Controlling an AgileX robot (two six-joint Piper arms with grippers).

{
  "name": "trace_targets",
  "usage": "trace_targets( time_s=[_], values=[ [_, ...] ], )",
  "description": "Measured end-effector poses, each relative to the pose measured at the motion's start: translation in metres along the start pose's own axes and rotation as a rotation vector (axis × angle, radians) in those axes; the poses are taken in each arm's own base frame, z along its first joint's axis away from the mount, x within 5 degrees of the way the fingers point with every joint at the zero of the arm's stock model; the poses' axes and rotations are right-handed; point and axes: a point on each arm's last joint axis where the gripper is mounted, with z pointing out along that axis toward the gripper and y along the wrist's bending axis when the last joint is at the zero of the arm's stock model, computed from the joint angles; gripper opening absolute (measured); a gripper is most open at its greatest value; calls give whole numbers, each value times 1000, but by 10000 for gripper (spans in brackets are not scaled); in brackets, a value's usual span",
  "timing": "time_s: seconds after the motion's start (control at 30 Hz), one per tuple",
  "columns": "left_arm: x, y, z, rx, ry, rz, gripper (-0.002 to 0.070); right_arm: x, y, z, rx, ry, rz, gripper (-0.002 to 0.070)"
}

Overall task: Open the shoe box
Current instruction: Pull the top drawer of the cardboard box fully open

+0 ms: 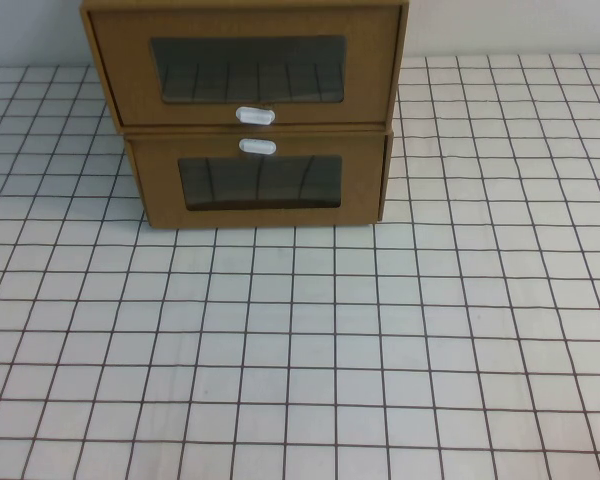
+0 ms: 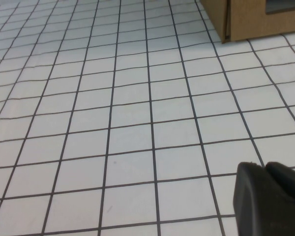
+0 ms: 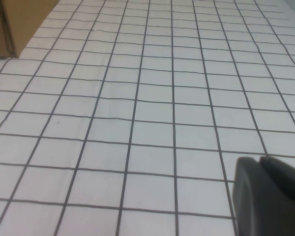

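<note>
While closed, left tool [image 2: 264, 166], right tool [image 3: 260, 160] over table [image 1: 280, 350] near shoe boxes [image 1: 365, 85].

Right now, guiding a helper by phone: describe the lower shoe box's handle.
At the far side of the table two brown windowed boxes are stacked; the left end effector and right end effector hover short of them. Two white handles sit close together: the lower shoe box's handle is the bottom one, above its window, not below.
</note>
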Motion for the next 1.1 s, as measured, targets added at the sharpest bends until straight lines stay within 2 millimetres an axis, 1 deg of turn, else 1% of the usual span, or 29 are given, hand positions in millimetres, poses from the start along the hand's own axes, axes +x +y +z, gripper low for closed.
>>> trace_targets(
  time_s=[0.73, 0.83, 1.0, 1.07, 1.1],
  values=[
    [-1, 0, 0, 1, -13, -7, -2, 0, 0, 0, 0, 0, 1, -13],
    [-5, -1, 0, 16, -51, -99, -2, 0, 0, 0, 0, 0, 1, -13],
    [-17, -4, -2, 80, -174, -430, -2, 0, 0, 0, 0, 0, 1, -14],
    [-22, -3, -3, 97, -226, -522, -2, 0, 0, 0, 0, 0, 1, -14],
    [-23, -3, -3, 100, -246, -540, -2, 0, 0, 0, 0, 0, 1, -13]
  ],
)
